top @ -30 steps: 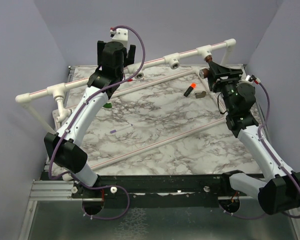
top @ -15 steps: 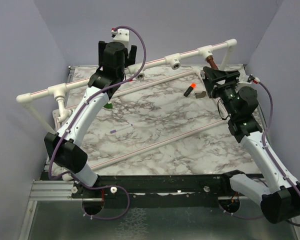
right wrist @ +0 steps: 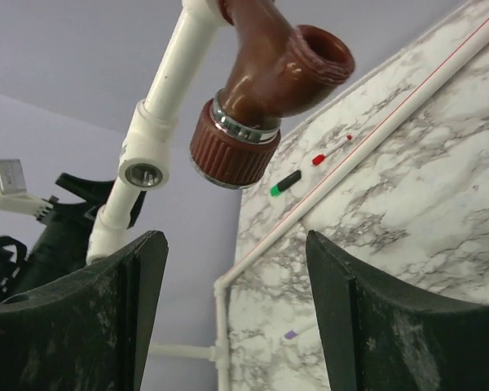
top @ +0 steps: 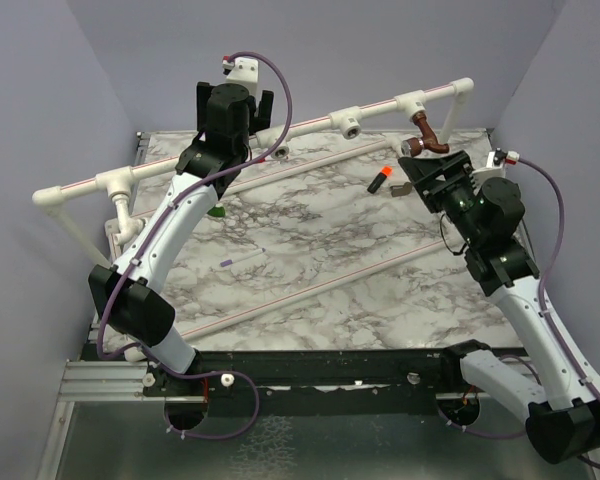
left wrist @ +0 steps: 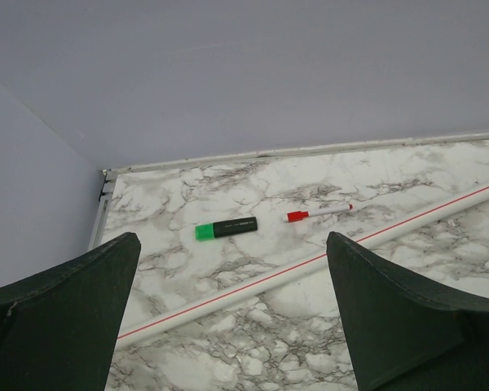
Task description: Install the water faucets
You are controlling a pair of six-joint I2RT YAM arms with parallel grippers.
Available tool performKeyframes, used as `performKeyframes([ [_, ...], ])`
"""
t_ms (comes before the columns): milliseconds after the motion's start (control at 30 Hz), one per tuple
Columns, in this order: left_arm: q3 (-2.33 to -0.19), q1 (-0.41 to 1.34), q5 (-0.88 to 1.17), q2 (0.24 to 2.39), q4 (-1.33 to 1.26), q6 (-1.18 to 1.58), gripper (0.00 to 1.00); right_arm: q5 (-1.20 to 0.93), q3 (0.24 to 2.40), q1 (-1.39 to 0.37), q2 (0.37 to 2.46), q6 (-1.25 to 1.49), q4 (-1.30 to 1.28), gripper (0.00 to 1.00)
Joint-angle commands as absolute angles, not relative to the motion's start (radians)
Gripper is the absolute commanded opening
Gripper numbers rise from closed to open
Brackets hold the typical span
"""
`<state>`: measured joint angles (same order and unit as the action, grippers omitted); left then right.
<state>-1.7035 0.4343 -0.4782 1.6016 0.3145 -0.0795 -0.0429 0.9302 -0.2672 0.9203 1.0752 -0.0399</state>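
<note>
Marble desk point(top: 310, 250) with a white pipe rail point(top: 380, 107) running across its far side. My right arm point(top: 520, 290) has drawn back toward me since a second ago. The right pincer point(right wrist: 236, 244), then closed around the brown faucet point(right wrist: 269, 65), now stands open and holds nothing, just short of it. The faucet sits on the rail's tee near the right end, clear of both fingers. The left pincer point(left wrist: 232, 244) is unchanged: spread wide and empty, raised at the far left.
</note>
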Motion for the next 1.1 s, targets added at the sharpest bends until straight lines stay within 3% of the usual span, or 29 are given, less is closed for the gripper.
performKeyframes([
  [0,-1.693,0.463,-0.426,1.636,0.373,-0.06,0.97,-0.005,1.005,-0.267,0.896,0.786,-0.124,0.74],
  [433,-1.695,0.463,-0.426,1.64,0.376,-0.06,0.97,-0.132,1.092,-0.267,0.866,-0.112,-0.119,0.75],
  [733,-1.698,0.463,-0.423,1.639,0.377,-0.057,0.97,-0.272,1.034,-0.271,0.82,-0.698,-0.096,0.75],
  [1067,-1.692,0.465,-0.421,1.63,0.377,-0.052,0.97,-0.286,1.037,-0.282,0.856,-1.109,-0.119,0.75],
])
